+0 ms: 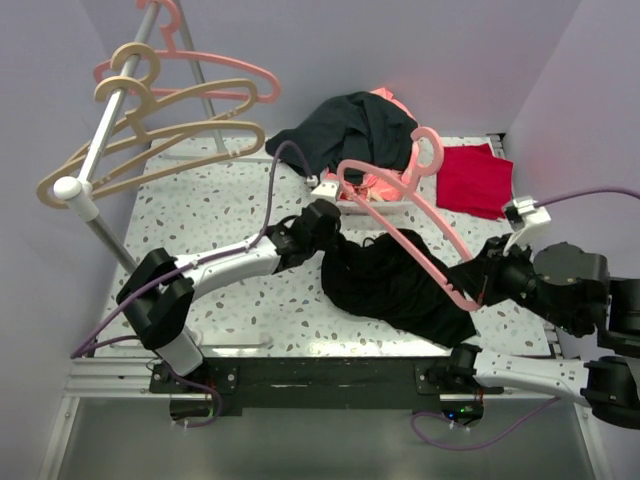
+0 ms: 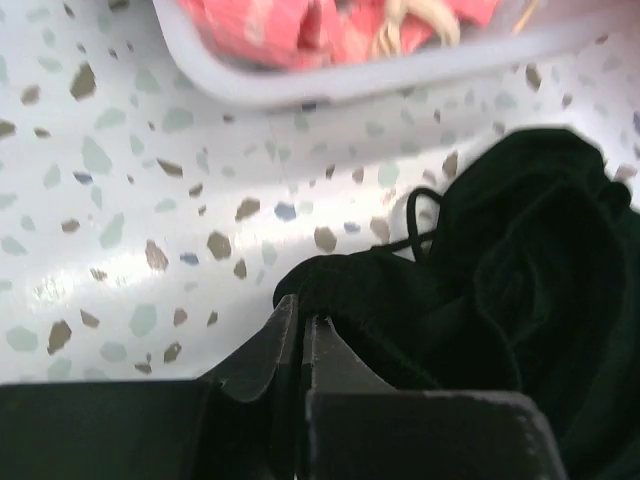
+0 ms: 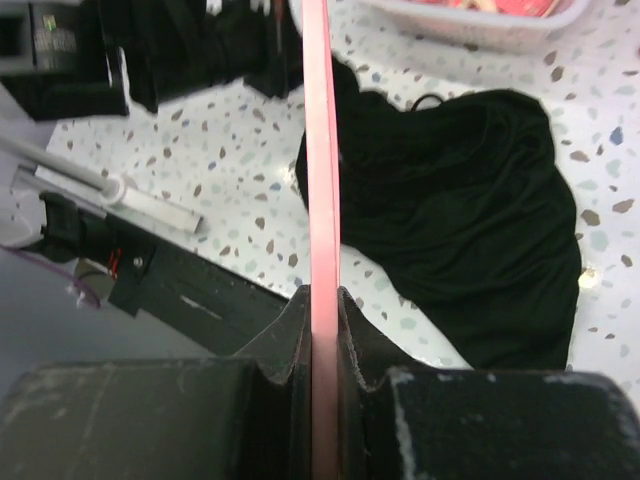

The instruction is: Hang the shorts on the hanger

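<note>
The black shorts (image 1: 395, 285) lie crumpled on the speckled table in front of the white basket. They also show in the left wrist view (image 2: 520, 280) and the right wrist view (image 3: 470, 200). My left gripper (image 1: 325, 228) is at their upper left edge. Its jaws (image 2: 302, 318) are shut with the fabric edge pinched at the tips. My right gripper (image 1: 478, 287) is shut on one arm of a pink hanger (image 1: 428, 152), which slants over the shorts with its hook towards the basket. In the right wrist view the pink arm (image 3: 318, 150) runs straight up from the shut gripper (image 3: 322, 300).
The white basket (image 1: 385, 208) holds pink-red clothes, and a dark grey-green garment (image 1: 350, 125) is draped over it. A folded red cloth (image 1: 473, 178) lies at the back right. A rack pole (image 1: 100, 150) at the left carries beige hangers (image 1: 150, 140) and a pink one (image 1: 200, 70).
</note>
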Controlling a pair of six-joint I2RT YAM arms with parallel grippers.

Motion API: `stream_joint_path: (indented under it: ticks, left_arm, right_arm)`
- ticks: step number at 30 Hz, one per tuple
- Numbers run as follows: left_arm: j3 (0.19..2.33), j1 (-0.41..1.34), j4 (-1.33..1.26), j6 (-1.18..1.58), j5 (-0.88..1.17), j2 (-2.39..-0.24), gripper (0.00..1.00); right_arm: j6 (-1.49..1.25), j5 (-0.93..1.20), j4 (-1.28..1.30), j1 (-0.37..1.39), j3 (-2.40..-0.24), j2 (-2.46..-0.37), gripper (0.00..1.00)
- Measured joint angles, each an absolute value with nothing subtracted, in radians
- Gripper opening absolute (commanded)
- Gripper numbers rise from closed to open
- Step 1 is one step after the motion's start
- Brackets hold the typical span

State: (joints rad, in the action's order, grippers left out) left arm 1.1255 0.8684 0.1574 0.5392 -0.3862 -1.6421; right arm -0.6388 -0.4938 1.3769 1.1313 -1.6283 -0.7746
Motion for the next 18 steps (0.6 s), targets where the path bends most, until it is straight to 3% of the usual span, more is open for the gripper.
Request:
stream_joint_path:
  ticks: [18]
  left_arm:
    - [1.213, 0.772, 0.181, 0.486, -0.369, -1.664, 0.00]
  right_arm:
    - [-0.663, -0.406, 1.377, 1.132, -1.338, -0.706, 0.00]
